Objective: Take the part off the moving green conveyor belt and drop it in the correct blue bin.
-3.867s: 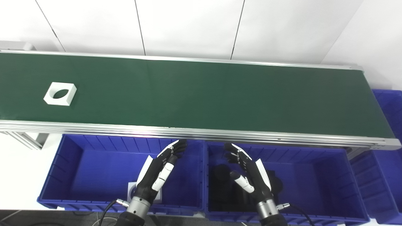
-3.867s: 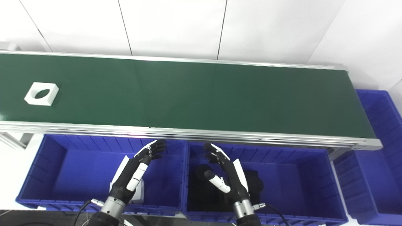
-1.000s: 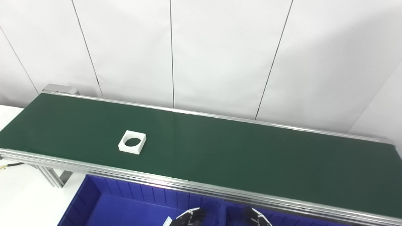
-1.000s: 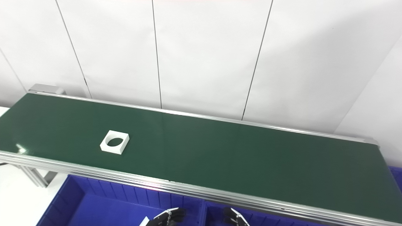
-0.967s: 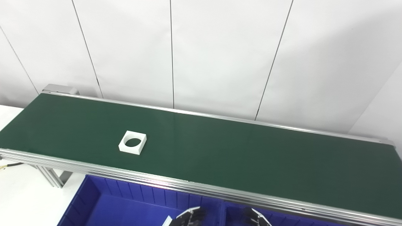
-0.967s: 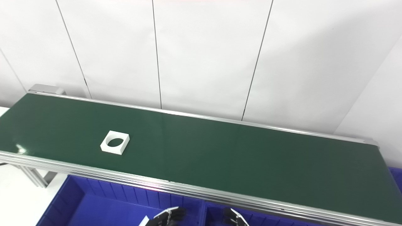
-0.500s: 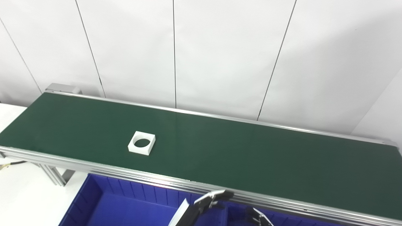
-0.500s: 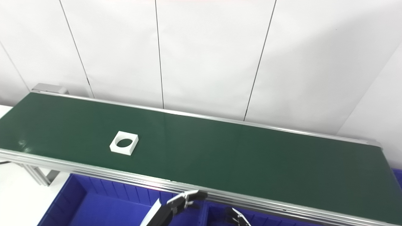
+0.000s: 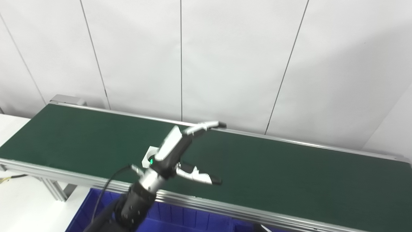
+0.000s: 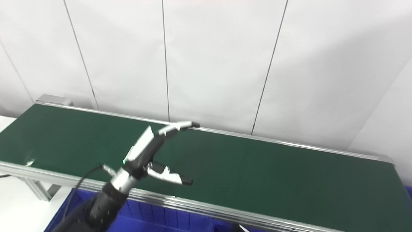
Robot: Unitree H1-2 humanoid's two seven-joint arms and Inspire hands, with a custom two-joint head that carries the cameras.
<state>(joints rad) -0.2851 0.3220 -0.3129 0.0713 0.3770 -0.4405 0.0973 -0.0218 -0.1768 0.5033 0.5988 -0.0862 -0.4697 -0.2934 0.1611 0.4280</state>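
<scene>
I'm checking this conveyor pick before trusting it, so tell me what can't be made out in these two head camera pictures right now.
- White part: only a corner shows in the left eye view; the left hand covers it. The right eye view hides it almost entirely.
- Right hand: below the bottom edge; open or shut unknown.
- Blue bins: only a strip of wall shows under the conveyor belt; contents cut off.
- Contact between left hand and part: cannot tell.

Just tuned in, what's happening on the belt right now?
The left robot hand is out over the green conveyor belt, fingers and thumb spread wide, holding nothing. The white square part lies on the belt just behind the hand, mostly hidden by it in the left eye view and almost fully hidden in the right eye view. It is not yet grasped. A blue bin sits below the belt's near edge. Only a sliver of the right robot hand shows at the bottom edge.
</scene>
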